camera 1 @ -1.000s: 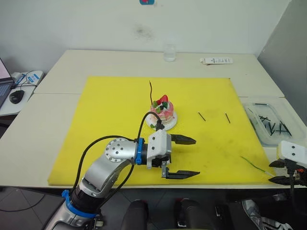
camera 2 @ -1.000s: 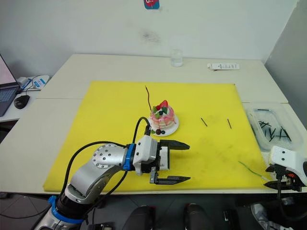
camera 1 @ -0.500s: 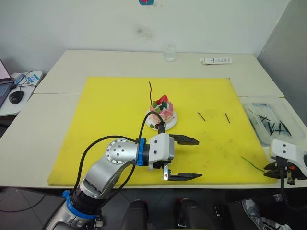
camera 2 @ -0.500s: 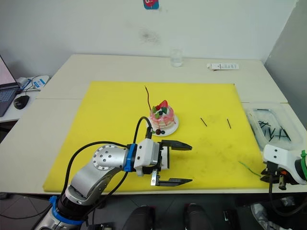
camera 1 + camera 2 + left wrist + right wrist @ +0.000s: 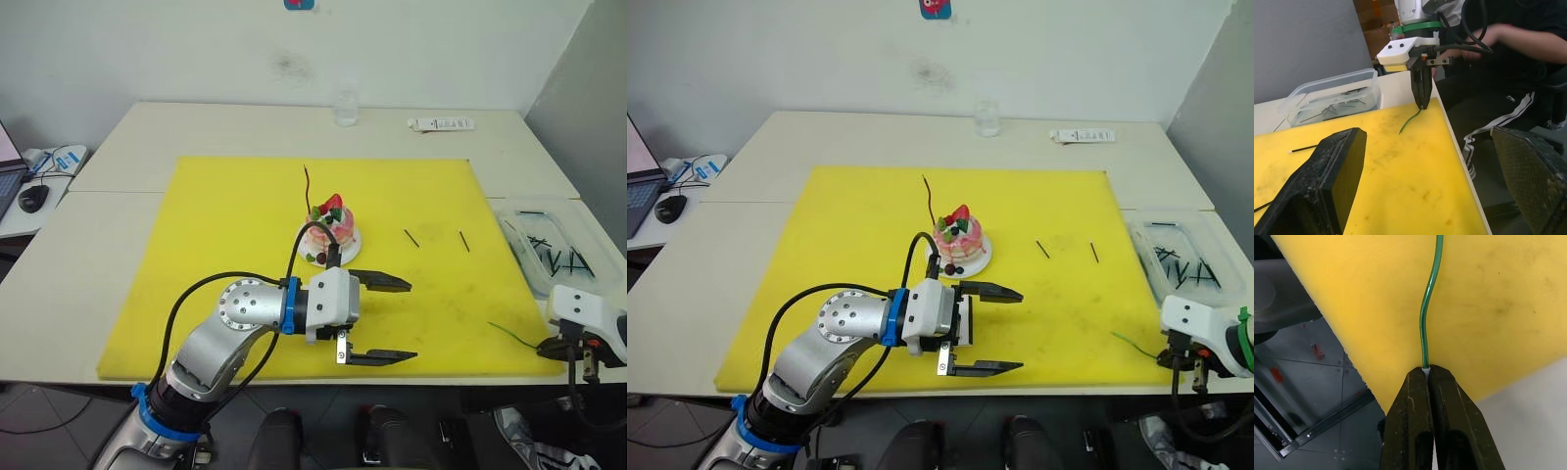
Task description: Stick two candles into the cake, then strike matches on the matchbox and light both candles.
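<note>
The green candle [image 5: 1426, 318] is a very thin, slightly wavy stick lying flat on the yellow mat [image 5: 235, 225], near the mat's front right corner. Its long axis runs from that corner inward across the mat; its pale white end points toward the mat's edge, where the right tool [image 5: 1427, 374] is clenched on it, the two black fingers pressed together with only the tip of the candle between them. The rest of the candle extends away from the fingers over the mat.

The red candle [image 5: 308, 189] stands nearly upright in the cake [image 5: 329, 225], rising from its far left side as a thin dark-red wavy line. The cake is small, round and pink, with a strawberry on top, on a white plate near the middle of the mat.

The left tool [image 5: 379, 318] hangs over the mat's front edge, just in front of the cake, its fingers spread wide and holding nothing.

Two matches [image 5: 412, 238] lie on the mat right of the cake, well apart from it.
</note>
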